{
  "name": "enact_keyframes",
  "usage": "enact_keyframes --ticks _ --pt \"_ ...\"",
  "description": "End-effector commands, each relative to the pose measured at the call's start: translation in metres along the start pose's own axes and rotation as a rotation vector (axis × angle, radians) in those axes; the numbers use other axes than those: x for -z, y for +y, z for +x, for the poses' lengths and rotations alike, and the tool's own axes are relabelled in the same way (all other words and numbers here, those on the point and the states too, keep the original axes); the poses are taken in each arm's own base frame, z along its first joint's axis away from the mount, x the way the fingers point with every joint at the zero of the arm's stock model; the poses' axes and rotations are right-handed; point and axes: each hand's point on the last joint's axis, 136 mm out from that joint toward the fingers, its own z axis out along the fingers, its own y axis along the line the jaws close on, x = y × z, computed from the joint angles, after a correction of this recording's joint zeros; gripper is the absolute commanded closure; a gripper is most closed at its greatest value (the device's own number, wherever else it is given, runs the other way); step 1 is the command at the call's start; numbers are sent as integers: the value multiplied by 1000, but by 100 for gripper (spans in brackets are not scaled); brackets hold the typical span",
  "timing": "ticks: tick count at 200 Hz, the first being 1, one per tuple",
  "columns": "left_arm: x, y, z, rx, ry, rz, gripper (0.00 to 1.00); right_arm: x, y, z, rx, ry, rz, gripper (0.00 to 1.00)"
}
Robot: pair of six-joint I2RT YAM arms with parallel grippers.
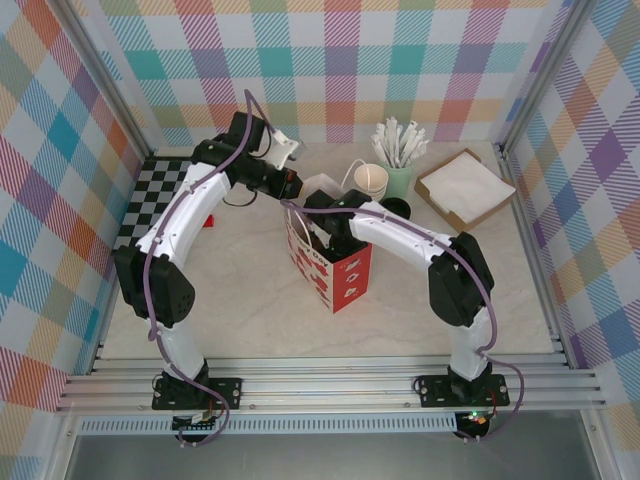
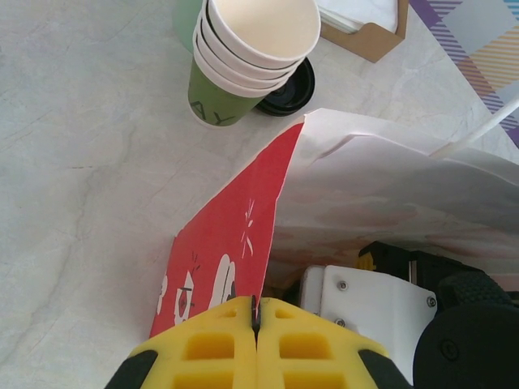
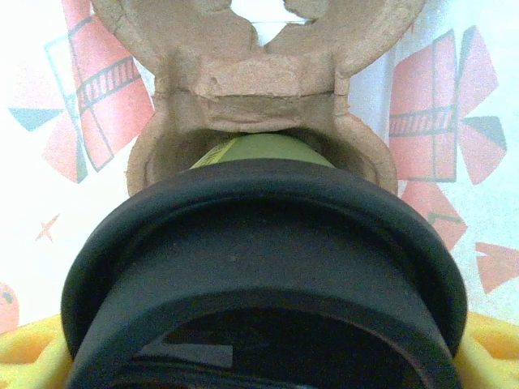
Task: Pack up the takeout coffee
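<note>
Table (image 1: 250, 310): I see open room near and left of the paper bag (image 1: 350, 280). The far right is crowded by the cup stack (image 1: 372, 180), stirrer holder (image 1: 400, 182) and napkin tray (image 1: 465, 190). The bag stands mid-table, its inside hidden from above by the right arm. Inside is the cardboard carrier (image 3: 259, 81), top cut off. The takeout coffee (image 3: 268, 267) sits in a carrier pocket, its lid blocking most of the cup. Right fingers (image 3: 20, 361) are spread wide, clamped on the lid's sides. Left fingers (image 2: 219, 348) are together, pinching the bag's rim.
</note>
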Motion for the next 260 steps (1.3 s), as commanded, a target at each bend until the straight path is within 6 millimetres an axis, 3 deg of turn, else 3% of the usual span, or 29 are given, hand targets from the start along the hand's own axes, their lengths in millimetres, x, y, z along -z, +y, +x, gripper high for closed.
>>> enact_keyframes --ticks 1,47,112,165,226,260 --pt "-9 0 8 21 38 34 100 -59 -20 4 -32 81 66 51" --pt "-7 -1 8 22 36 28 100 -74 -24 9 -28 103 72 52" --pt "-1 -3 2 25 15 25 100 -90 -29 34 -22 215 94 52" --pt "-3 2 -2 103 -1 3 100 -99 -26 37 -25 225 71 54" --pt "-3 2 -1 110 -4 5 100 -55 -21 20 -63 121 52 53" --pt "-2 1 1 109 -4 3 100 -66 -23 24 -78 129 61 54"
